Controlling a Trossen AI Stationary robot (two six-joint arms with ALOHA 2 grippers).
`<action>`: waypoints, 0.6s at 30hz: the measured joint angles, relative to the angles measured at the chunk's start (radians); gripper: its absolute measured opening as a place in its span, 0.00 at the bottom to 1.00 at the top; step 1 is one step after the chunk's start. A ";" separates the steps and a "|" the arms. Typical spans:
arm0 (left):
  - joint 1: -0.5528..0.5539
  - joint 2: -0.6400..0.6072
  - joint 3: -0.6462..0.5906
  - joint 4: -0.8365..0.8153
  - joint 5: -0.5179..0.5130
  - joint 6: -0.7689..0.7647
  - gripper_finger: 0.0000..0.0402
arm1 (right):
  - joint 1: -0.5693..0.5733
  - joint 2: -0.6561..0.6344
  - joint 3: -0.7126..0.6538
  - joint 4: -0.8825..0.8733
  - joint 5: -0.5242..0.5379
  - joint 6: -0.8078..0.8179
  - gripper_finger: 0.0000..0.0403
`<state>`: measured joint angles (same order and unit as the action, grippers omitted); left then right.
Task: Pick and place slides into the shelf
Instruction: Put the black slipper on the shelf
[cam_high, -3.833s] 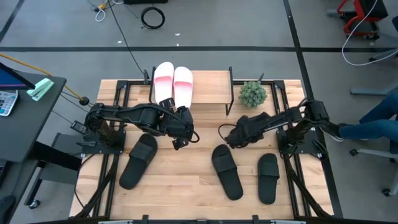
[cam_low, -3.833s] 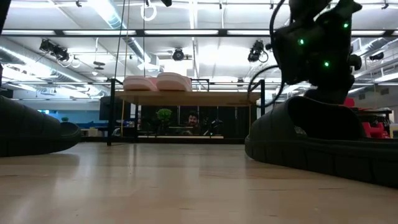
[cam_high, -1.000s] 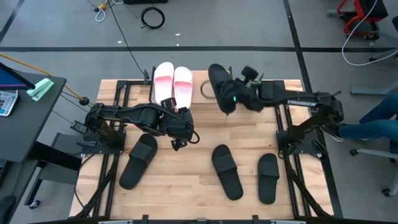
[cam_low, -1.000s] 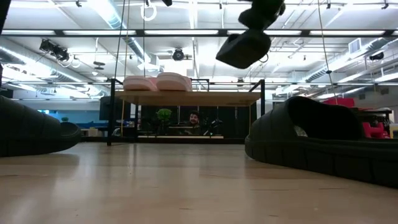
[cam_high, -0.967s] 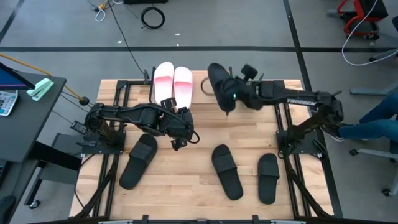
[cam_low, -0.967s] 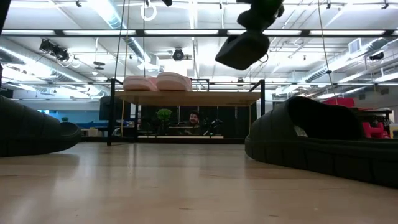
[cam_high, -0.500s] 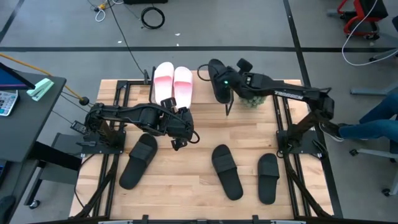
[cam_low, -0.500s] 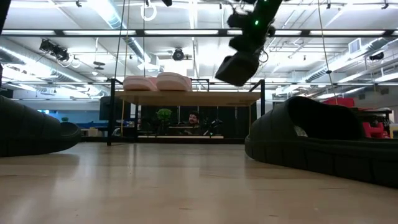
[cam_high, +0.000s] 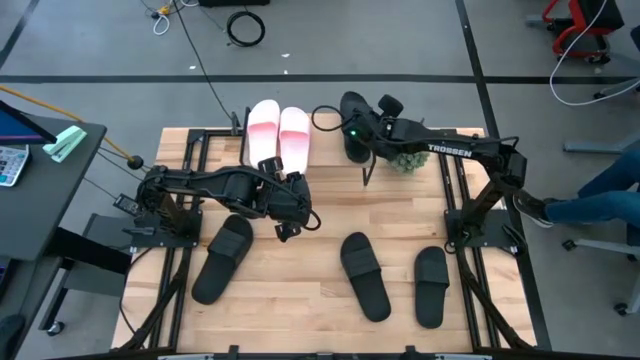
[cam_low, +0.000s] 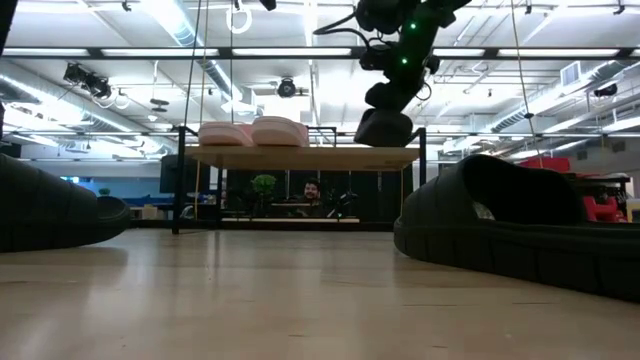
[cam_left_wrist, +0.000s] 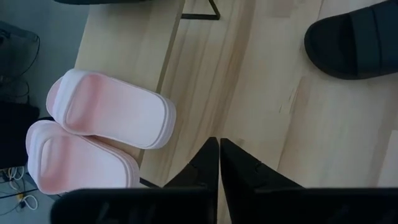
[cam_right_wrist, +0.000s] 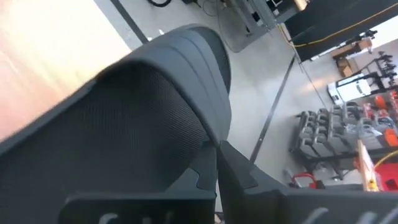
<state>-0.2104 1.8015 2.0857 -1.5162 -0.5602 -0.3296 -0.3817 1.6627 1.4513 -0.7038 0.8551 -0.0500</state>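
Two pale pink slides (cam_high: 278, 133) lie side by side on the left part of the shelf's wooden top (cam_high: 332, 152). My right gripper (cam_high: 360, 132) is shut on a black slide (cam_high: 352, 118) over the right part of the shelf. In the low view this slide (cam_low: 385, 128) hangs just above the board (cam_low: 300, 157). Three more black slides lie sole down on the table: (cam_high: 223, 258), (cam_high: 365, 275), (cam_high: 431, 285). My left gripper (cam_high: 287, 230) hangs shut and empty above the table, in front of the shelf. My right gripper pinches the black slide's wide strap (cam_right_wrist: 198, 142) between its two fingers, slanting down from the table's right side. The slide hangs below the fingers, over the shelf top. Whether its underside (cam_low: 384, 142) touches the board, I cannot tell.
A small green plant (cam_high: 405, 153) stands on the table just right of the shelf, under my right arm. Black arm mounts run along both table sides. Bare wood lies between the shelf and the three black slides.
My right gripper has carried the black slide toward the table's far left and up, from in front of the shelf to just over its top. The slide has turned end-on to the low camera.
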 joint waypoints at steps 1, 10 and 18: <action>0.000 0.000 0.000 0.000 0.000 -0.002 0.05 | -0.003 0.000 0.000 0.000 -0.012 0.003 0.01; -0.002 0.000 0.000 0.000 0.000 -0.026 0.03 | -0.004 0.000 0.000 -0.047 -0.102 0.048 0.01; -0.002 0.000 0.000 0.000 0.000 -0.027 0.05 | -0.011 0.000 0.000 -0.067 -0.103 0.053 0.01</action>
<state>-0.2119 1.8015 2.0857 -1.5162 -0.5598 -0.3561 -0.3928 1.6627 1.4513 -0.7709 0.7521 0.0031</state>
